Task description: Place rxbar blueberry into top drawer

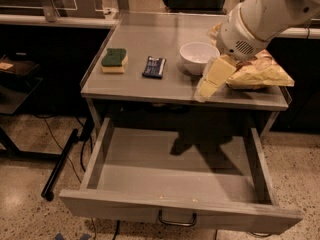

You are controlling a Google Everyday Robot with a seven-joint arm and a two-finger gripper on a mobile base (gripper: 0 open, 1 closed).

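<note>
The rxbar blueberry (154, 67) is a small dark navy bar lying flat on the grey tabletop, left of the middle. The top drawer (130, 210) is pulled wide open below the table, and its inside shows nothing in it. Its metal loop handle (177, 219) is on the front panel. My gripper (209, 83) hangs from the white arm at the upper right. It hovers over the table's front edge, just in front of the white bowl and well to the right of the bar. It holds nothing that I can see.
A green-and-yellow sponge (114, 60) lies left of the bar. A white bowl (198, 57) stands right of the bar. A yellow chip bag (257, 72) lies at the table's right end. Dark shelving and a black bar on the floor (60, 165) are on the left.
</note>
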